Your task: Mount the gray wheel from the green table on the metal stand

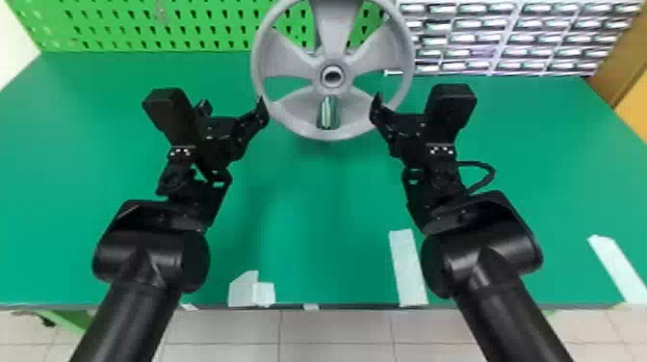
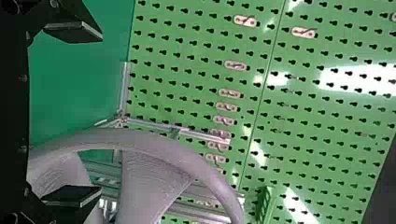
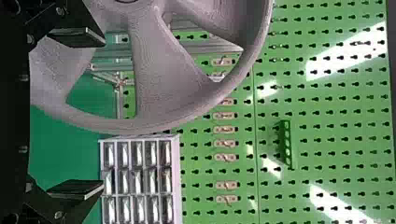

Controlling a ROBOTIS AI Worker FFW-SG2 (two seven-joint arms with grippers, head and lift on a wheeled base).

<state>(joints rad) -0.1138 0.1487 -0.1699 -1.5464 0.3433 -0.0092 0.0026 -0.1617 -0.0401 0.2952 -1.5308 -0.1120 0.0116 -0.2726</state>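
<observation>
As our left gripper [image 2: 100, 114] and right gripper [image 3: 103, 112], fingers apart, flank the wheel [image 1: 331, 29], neither looks nearer. It's toward the table's [image 1: 327, 216] far edge.

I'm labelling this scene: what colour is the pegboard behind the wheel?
The pegboard is green, seen best in the left wrist view.

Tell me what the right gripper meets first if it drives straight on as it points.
Probably the gray wheel: its rim and spokes show just past one finger of the right gripper. How close is hard to judge.
</observation>
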